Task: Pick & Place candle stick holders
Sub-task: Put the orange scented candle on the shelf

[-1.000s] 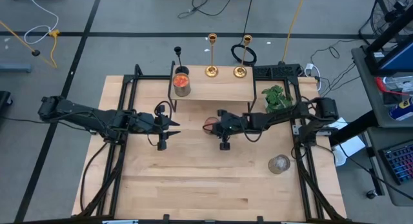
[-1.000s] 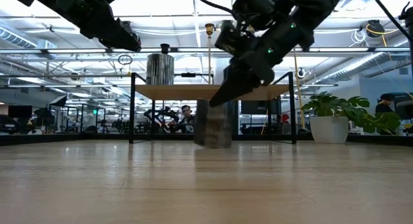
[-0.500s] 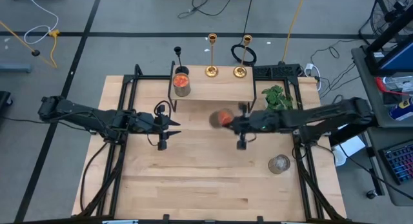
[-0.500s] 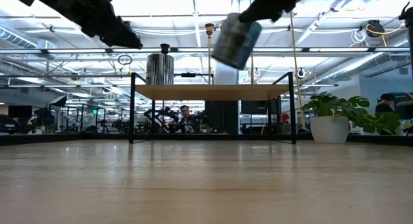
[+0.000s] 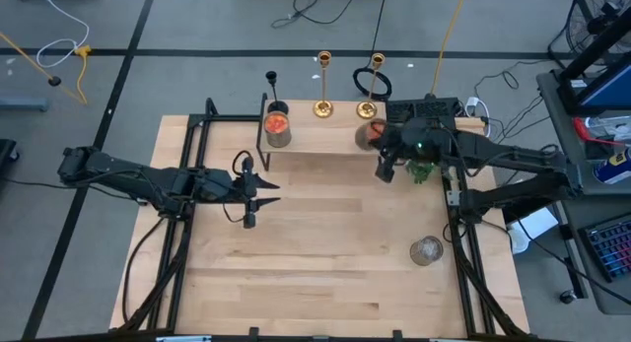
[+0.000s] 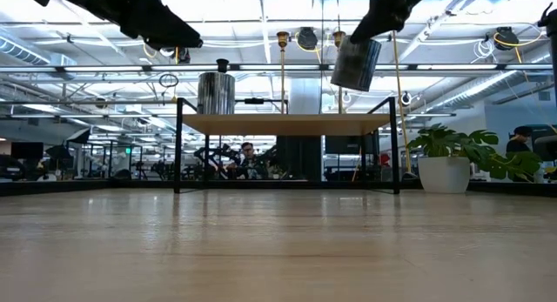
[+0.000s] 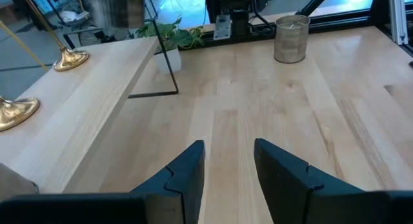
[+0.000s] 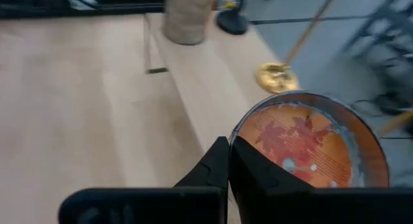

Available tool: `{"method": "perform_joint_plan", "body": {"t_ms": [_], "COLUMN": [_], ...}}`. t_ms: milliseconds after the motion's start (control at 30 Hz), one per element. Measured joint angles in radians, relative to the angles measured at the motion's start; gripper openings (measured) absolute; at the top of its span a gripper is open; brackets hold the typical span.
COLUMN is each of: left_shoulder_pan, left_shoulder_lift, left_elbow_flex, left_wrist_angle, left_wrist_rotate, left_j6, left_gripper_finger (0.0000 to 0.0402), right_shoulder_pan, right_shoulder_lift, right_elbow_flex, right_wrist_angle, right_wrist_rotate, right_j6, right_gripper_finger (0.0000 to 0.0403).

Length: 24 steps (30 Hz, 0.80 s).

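Observation:
Two gold candle stick holders (image 5: 323, 84) (image 5: 373, 83) stand upright by their round bases on the wooden shelf (image 5: 320, 135). The black holder (image 5: 272, 86) stands at the shelf's far left corner. My right gripper (image 5: 381, 140) is shut on a glass candle jar (image 5: 369, 133) with an orange top, held above the shelf's right end, close to the right gold holder's base (image 8: 276, 75). My left gripper (image 7: 229, 166) is open and empty above the table, left of the middle. My right gripper pinches the candle jar's rim (image 8: 237, 130) on the side facing the arm; the fingers (image 8: 248, 169) hide the place itself. They come slanting down from the table's right side. The jar (image 6: 355, 63) hangs below them, a little tilted, clear of the shelf.
A second candle jar (image 5: 278, 125) stands on the shelf's left end beside the black holder. A clear glass jar (image 5: 427, 250) stands on the table at the right. A potted plant (image 5: 422, 150) stands right of the shelf. The table's near half is bare wood.
My right gripper has lifted the candle jar off the table in front of the shelf. It has carried it up and toward the far right, to above the shelf's right end. The jar stays in the hold, slightly tilted.

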Motion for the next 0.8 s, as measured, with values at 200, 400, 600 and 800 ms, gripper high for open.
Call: {"method": "perform_joint_plan", "body": {"t_ms": [200,400,600,800], "left_shoulder_pan": [0.0,0.0,0.0,0.0], "left_shoulder_lift": [0.0,0.0,0.0,0.0], "left_elbow_flex": [0.0,0.0,0.0,0.0], "left_wrist_angle": [0.002,0.002,0.001,0.001], "left_wrist_rotate": [-0.001,-0.001,0.0,0.001], "left_j6": [-0.005,-0.007,-0.008,-0.008], "left_gripper_finger": [0.0143,0.0143,0.0143,0.0143], "right_shoulder_pan": [-0.107,-0.165,-0.21,-0.251], "right_shoulder_lift": [0.056,0.099,0.117,0.122], "right_elbow_flex": [0.0,0.0,0.0,0.0], "right_wrist_angle": [-0.021,-0.032,0.003,0.024], "right_wrist_rotate": [-0.108,-0.129,-0.222,-0.217], "right_j6": [0.0,0.001,-0.007,-0.025], "right_gripper_finger": [0.0,0.0,0.0006,0.0017]}}
